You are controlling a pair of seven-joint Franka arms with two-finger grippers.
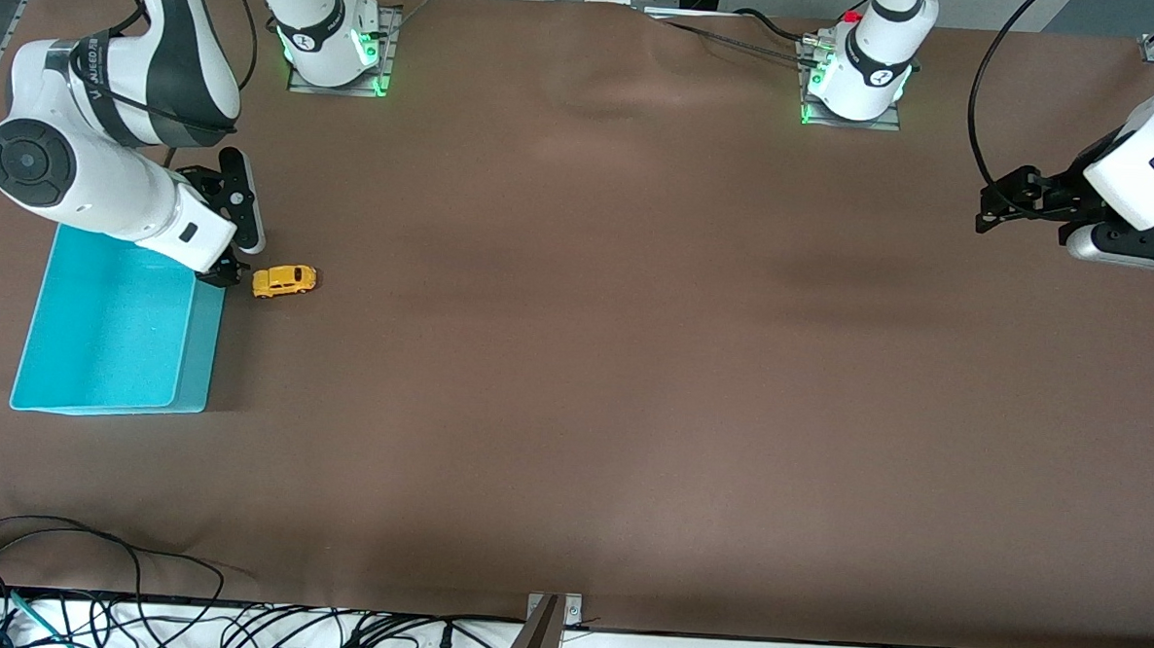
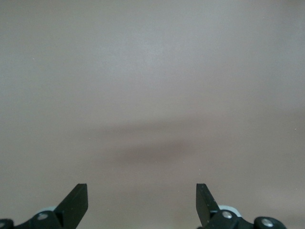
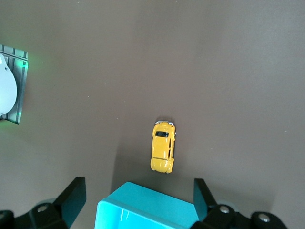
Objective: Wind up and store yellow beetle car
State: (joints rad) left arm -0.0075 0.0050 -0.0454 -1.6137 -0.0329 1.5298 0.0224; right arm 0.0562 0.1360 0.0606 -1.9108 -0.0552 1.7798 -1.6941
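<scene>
Yellow beetle car [image 1: 284, 280] sits on its wheels on the brown table [image 1: 634, 365], toward the right arm's end, just beside the corner of the turquoise bin [image 1: 109, 343] that lies closest to the right arm's base. Car and bin look apart, with a narrow gap between. Bin looks empty.

Right pincer [image 3: 138, 200] hangs over that bin corner — fingers [image 3: 71, 195] spread wide, released, holding nothing. In the right wrist view the car lies just past the bin rim, between the lines of the two fingers, lengthwise to the camera.

Left pincer [image 2: 142, 198] is released too, fingers apart, over bare table at the left arm's end, well apart from the car. Left arm waits.

Step in hand, as I judge it: approach before the first grasp — car untouched, not wound, not stored.

Next move probably calls for the right pincer to shift off the bin corner to sit over the car, drop, and close across the narrow body sides. Winding likely means dragging it backward on the table while pressed down. Risk: the bin wall is close, so a finger could clip the rim on the way down.
</scene>
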